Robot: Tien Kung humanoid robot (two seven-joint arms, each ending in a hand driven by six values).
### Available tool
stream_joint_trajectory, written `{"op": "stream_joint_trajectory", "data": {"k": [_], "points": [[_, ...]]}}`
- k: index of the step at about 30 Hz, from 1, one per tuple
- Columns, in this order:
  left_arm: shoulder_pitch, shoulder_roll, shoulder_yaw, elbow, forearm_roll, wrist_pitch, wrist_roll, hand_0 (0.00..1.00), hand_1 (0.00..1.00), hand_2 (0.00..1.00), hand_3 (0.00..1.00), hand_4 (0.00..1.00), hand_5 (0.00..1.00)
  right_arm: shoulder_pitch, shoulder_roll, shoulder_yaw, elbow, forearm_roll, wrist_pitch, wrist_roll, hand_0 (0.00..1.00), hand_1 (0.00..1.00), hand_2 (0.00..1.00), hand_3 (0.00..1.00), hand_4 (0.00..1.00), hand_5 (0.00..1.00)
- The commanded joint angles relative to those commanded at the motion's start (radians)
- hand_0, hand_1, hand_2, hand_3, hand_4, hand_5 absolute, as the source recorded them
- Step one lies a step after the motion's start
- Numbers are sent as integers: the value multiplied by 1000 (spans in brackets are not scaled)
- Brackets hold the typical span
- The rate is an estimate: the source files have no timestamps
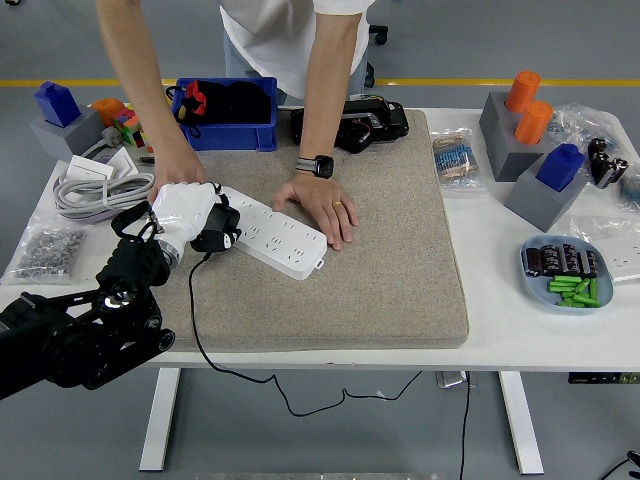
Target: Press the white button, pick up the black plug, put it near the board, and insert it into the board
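A white power strip lies slanted on the grey felt mat. My left hand, white-gloved on a black arm, is shut on the black plug and holds it at the strip's left end; its black cable trails down off the table's front edge. A person at the far side holds the strip steady: one hand rests flat on its right half, the other is behind my hand at its left end. The white button is hidden. My right hand just shows at the bottom right corner.
A blue bin and a black device stand at the back. Coiled white cable and a bag of screws lie at the left. Grey blocks with orange and blue pieces and a blue dish sit at the right.
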Motion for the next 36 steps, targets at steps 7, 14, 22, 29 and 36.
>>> {"op": "stream_joint_trajectory", "data": {"k": [7,14,22,29,36], "points": [[-5,-2,-4,4,-4,-3,3,285,350,326,502,630,2,1,0,2,0,0,0,0,622,592,581,577,643,366],[-4,-1,-10,1,-25,0,-6,353,490,480,575,756,2,0,-1,2,0,0,0,-1,622,592,582,576,643,366],[2,0,-12,-1,-50,-11,-11,788,825,726,782,998,490,0,1,1,0,1,2,0,622,592,581,576,643,365],[5,1,-19,-6,-59,-9,-41,898,955,920,899,998,622,-1,0,2,0,1,2,0,622,591,581,577,643,365],[7,2,-28,-17,-76,10,-69,969,998,998,998,998,825,0,0,3,0,2,2,-1,622,592,581,577,643,364]]}}
